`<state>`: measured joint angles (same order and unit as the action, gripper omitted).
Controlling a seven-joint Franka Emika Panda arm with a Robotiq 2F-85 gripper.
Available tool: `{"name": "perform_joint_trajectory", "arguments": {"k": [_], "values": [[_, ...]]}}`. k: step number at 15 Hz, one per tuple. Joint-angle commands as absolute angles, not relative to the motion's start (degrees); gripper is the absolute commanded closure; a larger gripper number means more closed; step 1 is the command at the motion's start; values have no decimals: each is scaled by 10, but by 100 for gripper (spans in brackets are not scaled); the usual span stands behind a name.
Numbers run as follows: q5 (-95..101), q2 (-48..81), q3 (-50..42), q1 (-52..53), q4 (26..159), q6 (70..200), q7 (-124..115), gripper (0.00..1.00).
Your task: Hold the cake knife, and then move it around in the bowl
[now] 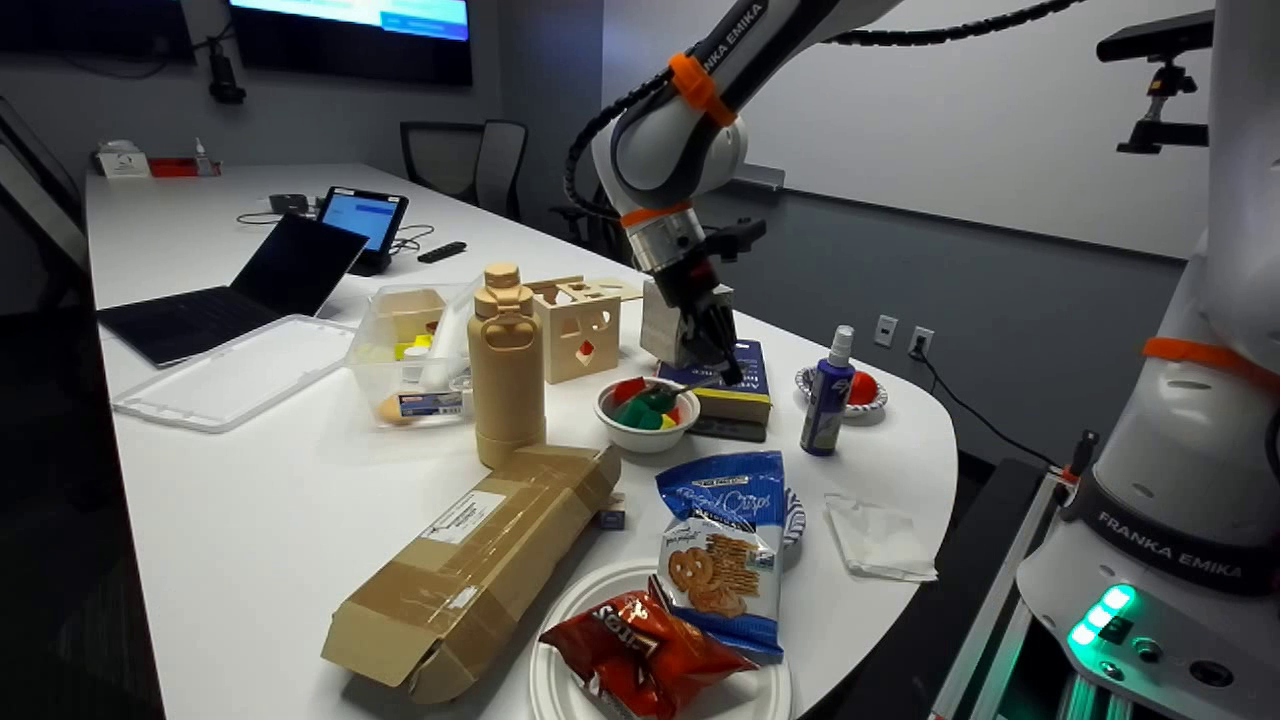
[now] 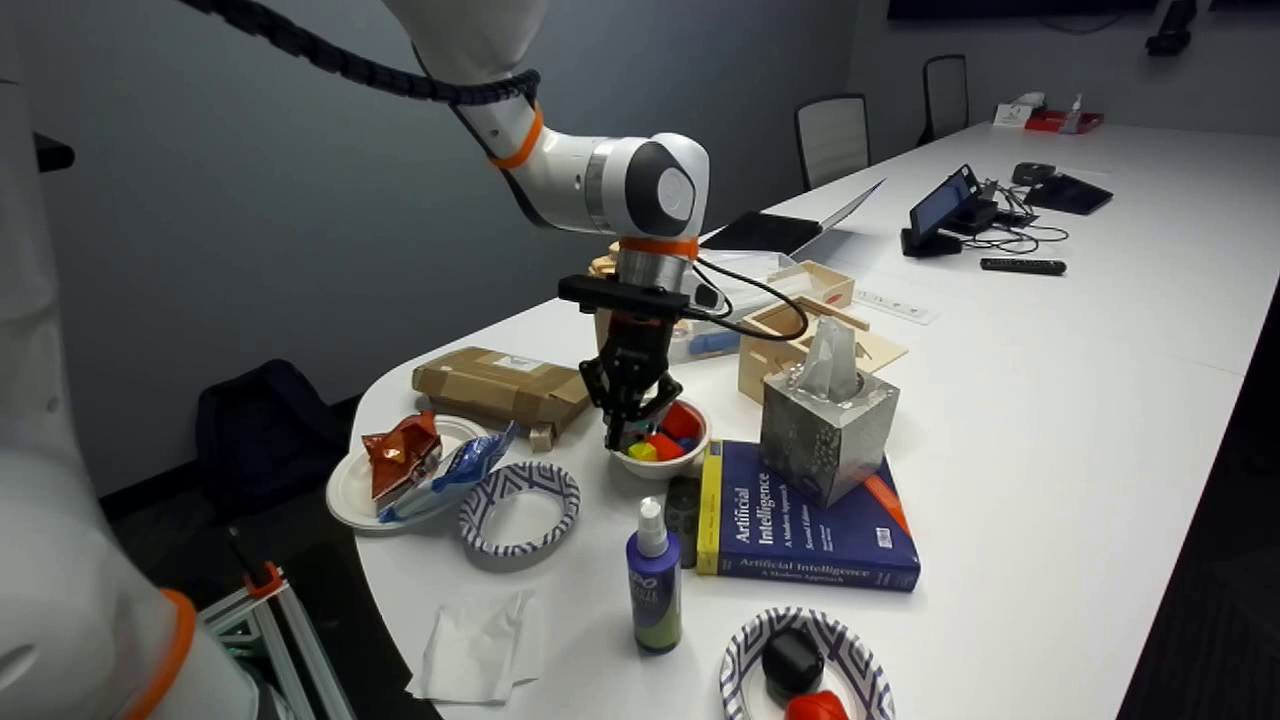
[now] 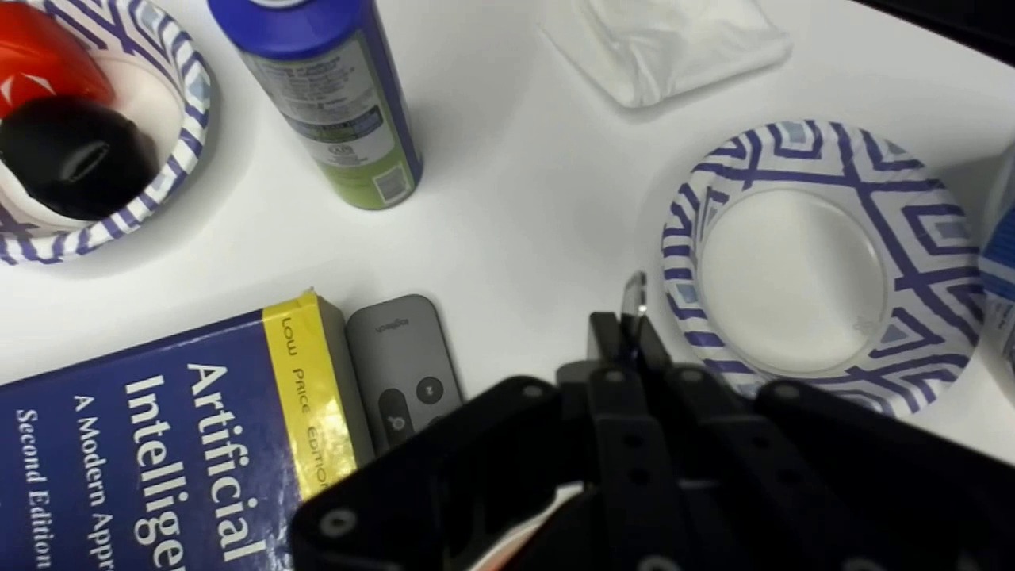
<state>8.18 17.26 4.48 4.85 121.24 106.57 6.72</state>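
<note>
Just below frame centre in an exterior view, we see jaws pinching the cake knife (image 1: 690, 386), lower end in the bowl (image 1: 645, 440); hold done, we judge moving it around is left.

The shiny cake knife (image 3: 634, 297), held at a slant, reaches into the round white bowl (image 1: 645, 438), standing upright.

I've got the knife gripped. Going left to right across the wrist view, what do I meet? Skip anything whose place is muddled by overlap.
Left patterned bowl → spray bottle → knife, poking out of the pincer → right patterned bowl → blue bag, cut off by the frame.
</note>
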Motion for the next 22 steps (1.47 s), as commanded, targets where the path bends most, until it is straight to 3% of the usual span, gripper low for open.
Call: {"name": "perform_joint_trajectory", "arguments": {"k": [1, 15, 22], "values": [[128, 177, 38, 62, 1203, 1059, 17, 99], [80, 180, 53, 52, 1189, 1030, 116, 99], [147, 187, 47, 70, 1189, 1018, 39, 99]]}}
